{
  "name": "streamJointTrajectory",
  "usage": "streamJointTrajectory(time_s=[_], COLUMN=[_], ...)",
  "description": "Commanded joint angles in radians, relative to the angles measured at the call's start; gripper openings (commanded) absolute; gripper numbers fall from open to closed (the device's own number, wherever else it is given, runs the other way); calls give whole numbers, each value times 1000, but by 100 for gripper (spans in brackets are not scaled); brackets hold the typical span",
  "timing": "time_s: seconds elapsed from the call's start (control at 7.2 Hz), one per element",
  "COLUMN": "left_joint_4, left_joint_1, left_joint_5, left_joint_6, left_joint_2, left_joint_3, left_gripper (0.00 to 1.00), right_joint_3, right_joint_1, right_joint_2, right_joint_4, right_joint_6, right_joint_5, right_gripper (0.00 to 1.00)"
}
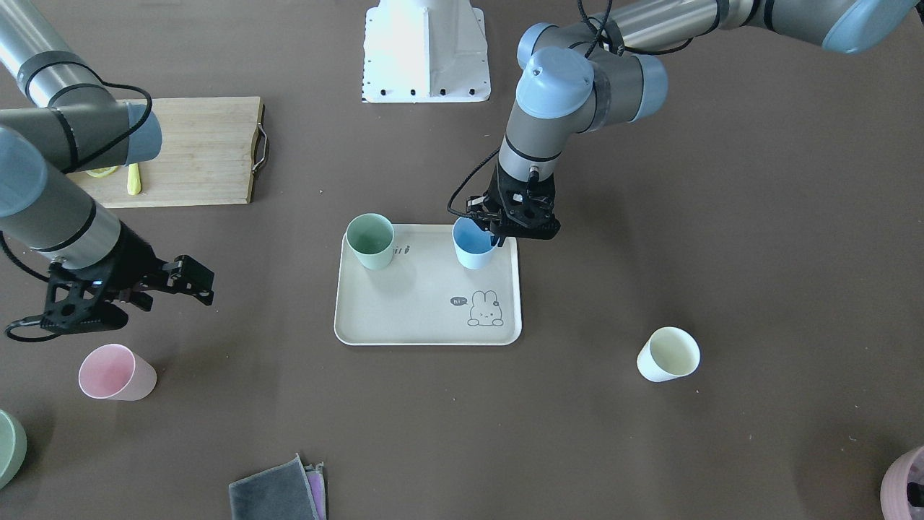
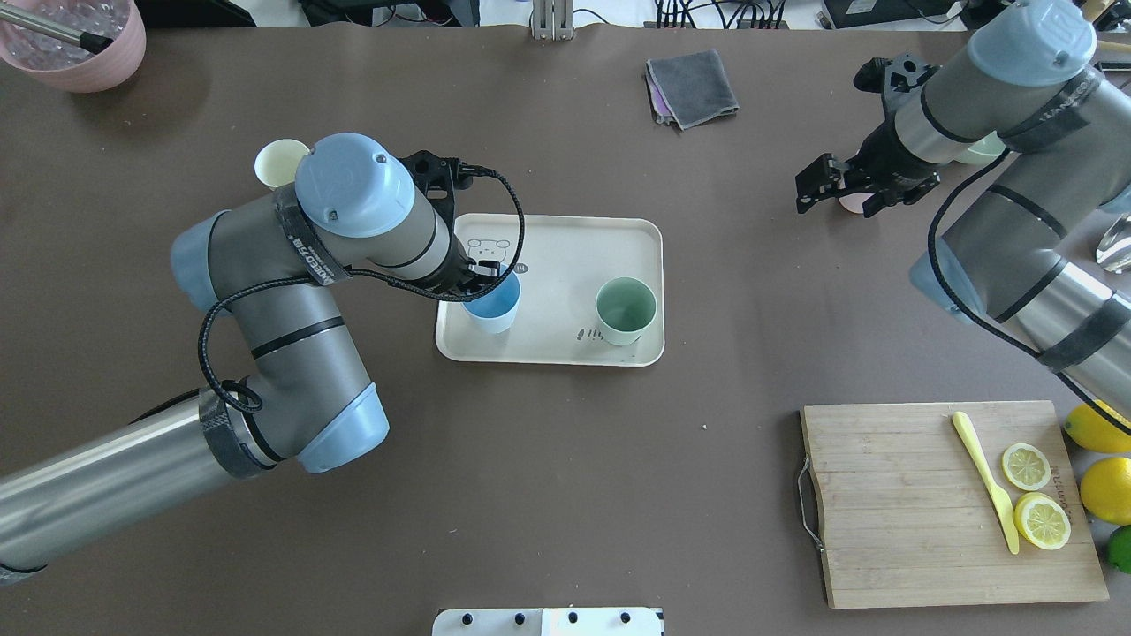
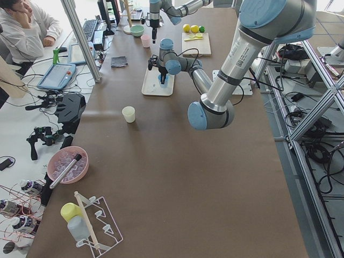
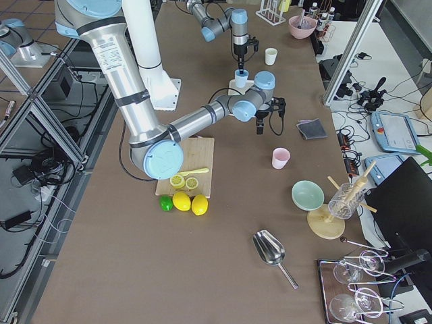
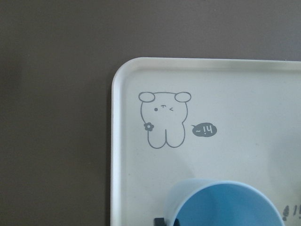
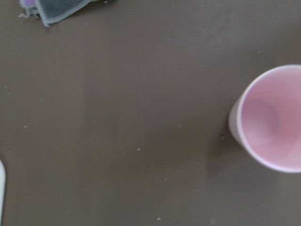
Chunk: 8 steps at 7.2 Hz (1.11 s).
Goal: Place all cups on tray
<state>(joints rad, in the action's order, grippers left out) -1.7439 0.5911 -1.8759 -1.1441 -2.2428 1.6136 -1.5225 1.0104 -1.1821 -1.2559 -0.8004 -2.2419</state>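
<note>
The beige bunny-print tray (image 1: 419, 310) lies mid-table, also in the overhead view (image 2: 565, 243). A green cup (image 1: 370, 240) and a blue cup (image 1: 473, 249) stand on it. My left gripper (image 1: 498, 232) is shut on the blue cup's rim (image 5: 225, 205), one finger inside it. A cream cup (image 1: 668, 354) stands on the table beyond the tray's bunny end. A pink cup (image 1: 115, 372) stands on the table at the other side. My right gripper (image 1: 170, 285) is open and empty, hovering beside and above the pink cup (image 6: 275, 117).
A bamboo cutting board (image 2: 919, 503) holds lemon slices and a yellow knife, with whole lemons (image 2: 1100, 459) beside it. A grey cloth (image 2: 691, 87) lies at the far edge. A pink bowl (image 2: 75, 40) stands at the far left corner, and a green bowl (image 1: 9, 444) stands near the pink cup.
</note>
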Motion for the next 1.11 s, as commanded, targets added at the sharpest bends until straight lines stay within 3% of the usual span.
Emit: streamJointTrajectory(time_s=[0.0,0.42,0.83,0.97], left_joint_4=[0,1,4,4], left_joint_1=[-22,-20,-20,-14], left_joint_5=[64,66,69,69], left_joint_6=[-38,-39,-40,-28], left_joint_2=[-11,-9,-3,0], left_joint_3=[-8,-8,-8,-3], left_gripper=[98,98,98,98], right_joint_3=[140,266,321,320], right_joint_1=[109,129,116,108], right_joint_2=[-1,63,99,95], right_joint_4=[1,4,12,13], right_joint_6=[197,221,182,176], right_joint_5=[-27,-4,1,1], right_gripper=[100,100,99,81])
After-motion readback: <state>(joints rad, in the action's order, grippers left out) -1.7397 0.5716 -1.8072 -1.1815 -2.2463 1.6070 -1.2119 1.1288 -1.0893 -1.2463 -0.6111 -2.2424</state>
